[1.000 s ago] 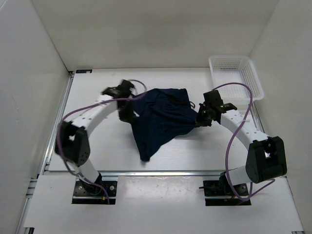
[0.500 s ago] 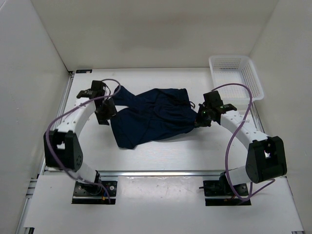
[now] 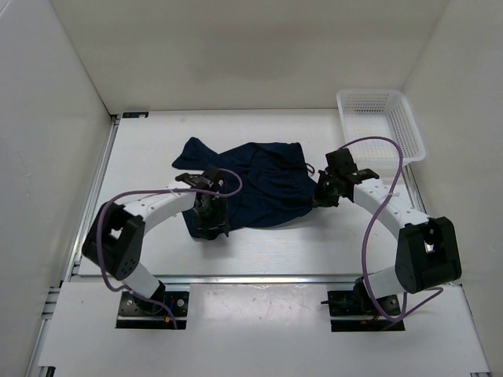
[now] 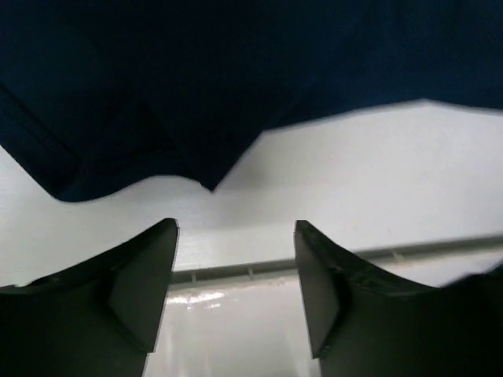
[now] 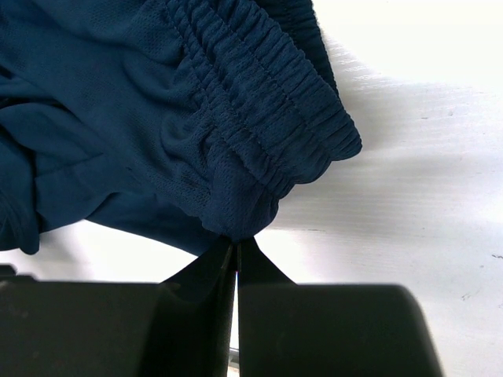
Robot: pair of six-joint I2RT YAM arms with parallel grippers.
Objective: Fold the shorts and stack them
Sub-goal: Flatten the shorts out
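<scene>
The dark navy shorts [image 3: 255, 182] lie rumpled on the white table, one leg spread toward the back left. My left gripper [image 3: 211, 224] hovers at their near-left edge. In the left wrist view it [image 4: 236, 236] stands open with nothing between its fingers, and the shorts' hem [image 4: 196, 78] is just beyond the tips. My right gripper [image 3: 321, 196] is at the shorts' right side. The right wrist view shows it [image 5: 236, 245] shut on a pinch of fabric just below the gathered elastic waistband [image 5: 267, 94].
A white mesh basket [image 3: 381, 122] stands at the back right corner. White walls enclose the table on three sides. The table's metal front rail [image 4: 314, 263] runs just below the left gripper.
My left gripper pulled one leg out to the left, opened and let it go, then swung back to the shorts' near-left edge. The right gripper has kept its hold and place.
</scene>
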